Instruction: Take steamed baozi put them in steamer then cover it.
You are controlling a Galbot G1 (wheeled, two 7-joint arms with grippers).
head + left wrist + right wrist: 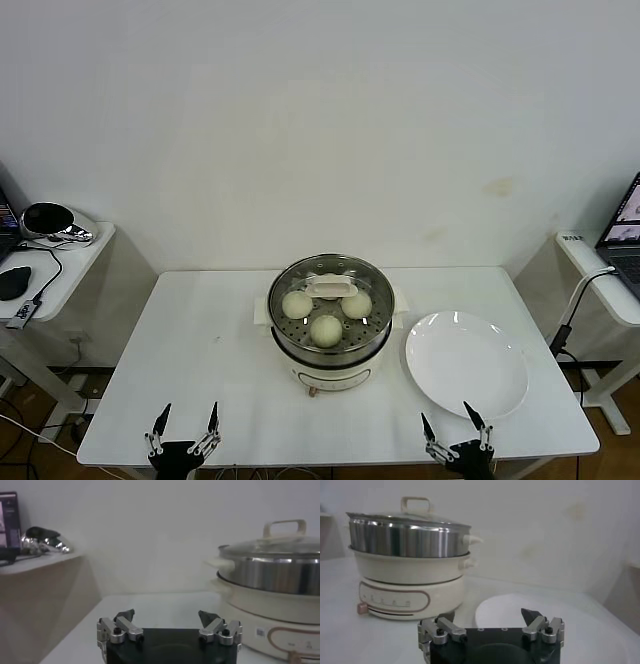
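The steamer point(330, 365) stands at the table's middle, steel pot on a white base. The glass cover point(300, 275) with its cream handle point(331, 289) sits on top of it. Through the glass I see three baozi point(325, 330); a fourth may be hidden under the handle. My left gripper point(187, 428) is open and empty at the table's front left edge. My right gripper point(456, 428) is open and empty at the front right edge. The left wrist view shows the covered steamer point(270, 575). The right wrist view shows it too point(410, 545).
An empty white plate point(466, 362) lies right of the steamer, also in the right wrist view point(535, 605). A side desk with a mouse and a shiny object point(55, 225) stands at the left. A laptop point(625, 230) sits on a stand at the right.
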